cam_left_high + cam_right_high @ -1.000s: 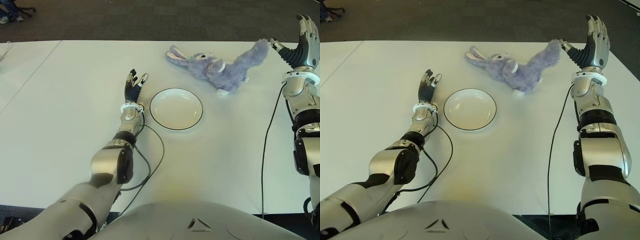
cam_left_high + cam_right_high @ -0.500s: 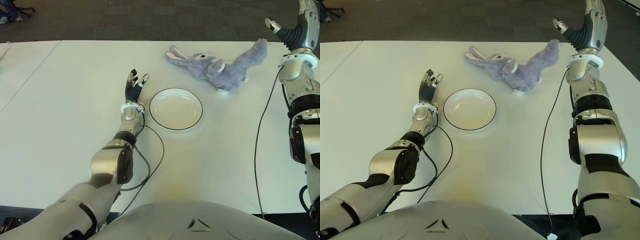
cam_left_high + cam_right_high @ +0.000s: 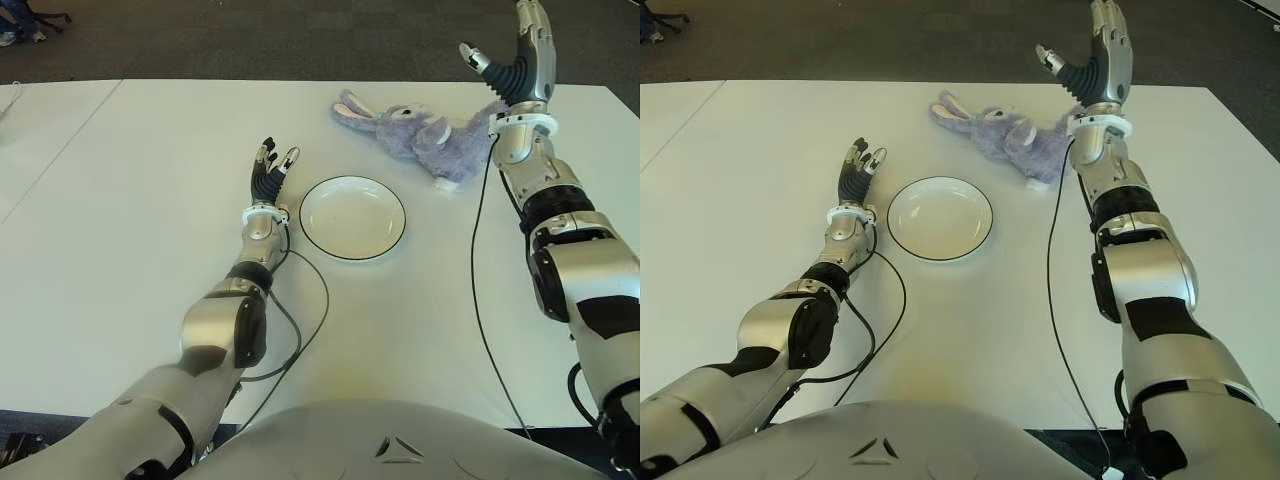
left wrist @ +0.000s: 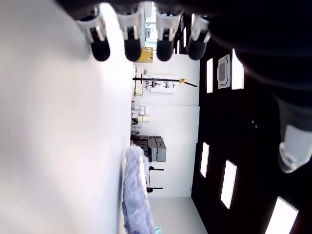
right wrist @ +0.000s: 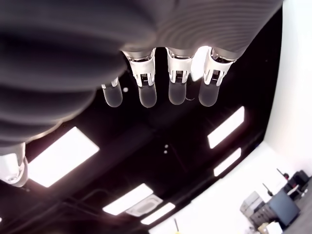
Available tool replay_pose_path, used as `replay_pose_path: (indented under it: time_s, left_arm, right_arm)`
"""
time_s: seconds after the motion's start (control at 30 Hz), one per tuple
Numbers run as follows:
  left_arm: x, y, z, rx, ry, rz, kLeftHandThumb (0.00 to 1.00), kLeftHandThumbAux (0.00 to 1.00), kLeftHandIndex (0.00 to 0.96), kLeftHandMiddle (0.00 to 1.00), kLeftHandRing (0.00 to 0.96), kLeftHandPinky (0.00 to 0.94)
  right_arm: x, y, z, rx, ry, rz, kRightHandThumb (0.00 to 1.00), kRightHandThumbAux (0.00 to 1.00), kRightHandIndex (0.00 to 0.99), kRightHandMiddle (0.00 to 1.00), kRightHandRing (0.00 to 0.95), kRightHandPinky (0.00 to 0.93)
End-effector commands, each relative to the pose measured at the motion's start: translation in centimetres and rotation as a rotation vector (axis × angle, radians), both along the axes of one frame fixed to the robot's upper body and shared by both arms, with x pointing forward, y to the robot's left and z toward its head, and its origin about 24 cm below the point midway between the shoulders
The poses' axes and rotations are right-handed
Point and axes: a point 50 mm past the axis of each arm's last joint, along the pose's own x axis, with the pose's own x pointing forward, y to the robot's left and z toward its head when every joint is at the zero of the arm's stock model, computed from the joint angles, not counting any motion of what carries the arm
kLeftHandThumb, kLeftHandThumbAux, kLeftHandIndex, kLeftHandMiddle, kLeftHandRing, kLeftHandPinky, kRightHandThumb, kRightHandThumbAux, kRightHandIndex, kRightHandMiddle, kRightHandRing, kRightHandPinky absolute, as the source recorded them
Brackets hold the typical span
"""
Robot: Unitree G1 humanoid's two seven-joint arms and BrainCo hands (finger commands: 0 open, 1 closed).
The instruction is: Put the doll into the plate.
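Note:
A purple plush rabbit doll (image 3: pixel 425 134) lies on its side on the white table (image 3: pixel 120 220), just beyond and to the right of the plate. The plate (image 3: pixel 352 217) is white with a dark rim and holds nothing. My right hand (image 3: pixel 517 62) is raised over the doll's tail end, fingers spread and pointing up, holding nothing. My left hand (image 3: pixel 270 167) shows just left of the plate with its fingers straight and nothing in it. In the left wrist view the doll (image 4: pixel 134 195) shows far off beyond the fingertips (image 4: pixel 132 49).
A black cable (image 3: pixel 300 300) loops on the table beside my left forearm, and another (image 3: pixel 478 290) trails along my right arm. The table's far edge meets dark carpet (image 3: pixel 250 40) behind the doll.
My right arm has swung left from the table's right edge and risen, so the hand is now above the doll's tail end. The doll, plate and left hand have not moved.

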Motion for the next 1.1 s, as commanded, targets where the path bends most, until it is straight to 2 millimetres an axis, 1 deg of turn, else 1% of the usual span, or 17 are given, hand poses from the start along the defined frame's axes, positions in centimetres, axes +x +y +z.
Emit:
replay_pose_path:
  time_s: [0.03, 0.2, 0.3, 0.43, 0.5, 0.53, 0.57, 0.7, 0.77, 0.83, 0.93, 1.1]
  left_arm:
    - [-6.6, -0.6, -8.2, -0.034, 0.444, -0.008, 0.000, 0.521, 0.000, 0.063, 0.052, 0.010]
    - [-6.6, -0.5, -8.2, -0.021, 0.445, -0.011, 0.000, 0.540, 0.000, 0.058, 0.054, 0.037]
    - [-6.5, -0.5, -8.1, -0.022, 0.442, -0.013, 0.000, 0.562, 0.000, 0.056, 0.055, 0.022]
    - [-6.5, -0.4, -8.1, -0.022, 0.443, -0.014, 0.000, 0.569, 0.000, 0.058, 0.057, 0.025]
    - [-6.5, -0.3, -8.1, -0.018, 0.444, -0.016, 0.000, 0.568, 0.000, 0.057, 0.058, 0.029]
    - [-6.5, -0.3, -8.1, -0.015, 0.445, -0.017, 0.000, 0.568, 0.000, 0.057, 0.058, 0.029]
    - [-6.5, -0.3, -8.1, -0.013, 0.445, -0.017, 0.000, 0.568, 0.000, 0.056, 0.057, 0.030]
    - [-6.5, -0.3, -8.2, -0.010, 0.444, -0.018, 0.000, 0.568, 0.000, 0.058, 0.060, 0.028]
    - [-6.6, -0.2, -8.2, -0.013, 0.442, -0.016, 0.000, 0.564, 0.000, 0.060, 0.061, 0.013]
    - [-6.6, -0.2, -8.2, -0.014, 0.442, -0.015, 0.000, 0.562, 0.000, 0.061, 0.061, 0.008]
    - [-6.7, -0.2, -8.2, -0.024, 0.438, -0.003, 0.000, 0.531, 0.000, 0.065, 0.061, 0.010]
    - [-6.5, -0.4, -8.0, -0.014, 0.430, 0.001, 0.000, 0.508, 0.000, 0.071, 0.064, 0.014]
  right_arm:
    - [-0.4, 0.8, -2.4, 0.014, 0.040, 0.029, 0.292, 0.403, 0.000, 0.000, 0.000, 0.000]
    - [-0.5, 1.5, -3.5, 0.048, 0.077, 0.038, 0.308, 0.413, 0.000, 0.000, 0.000, 0.000]
    - [-0.5, 2.2, -4.2, 0.064, 0.089, 0.041, 0.329, 0.434, 0.000, 0.000, 0.000, 0.000]
    - [-0.7, 3.4, -5.4, 0.093, 0.115, 0.051, 0.344, 0.446, 0.000, 0.000, 0.000, 0.000]
    - [-0.8, 3.9, -6.1, 0.120, 0.134, 0.058, 0.358, 0.455, 0.000, 0.000, 0.000, 0.061]
    - [-0.9, 4.0, -6.3, 0.132, 0.145, 0.060, 0.359, 0.456, 0.000, 0.000, 0.000, 0.066]
    - [-0.9, 4.0, -6.5, 0.146, 0.160, 0.061, 0.363, 0.460, 0.000, 0.000, 0.000, 0.085]
    - [-1.0, 4.0, -7.2, 0.187, 0.194, 0.058, 0.366, 0.465, 0.000, 0.000, 0.000, 0.050]
    - [-1.2, 3.6, -8.0, 0.210, 0.223, 0.045, 0.364, 0.471, 0.000, 0.000, 0.000, 0.041]
    - [-1.3, 3.5, -8.3, 0.219, 0.236, 0.040, 0.364, 0.473, 0.000, 0.000, 0.000, 0.039]
    - [-1.6, 2.8, -9.1, 0.244, 0.272, 0.016, 0.376, 0.490, 0.000, 0.000, 0.000, 0.016]
    - [-1.6, 2.3, -9.1, 0.247, 0.272, 0.008, 0.398, 0.498, 0.000, 0.000, 0.000, 0.038]
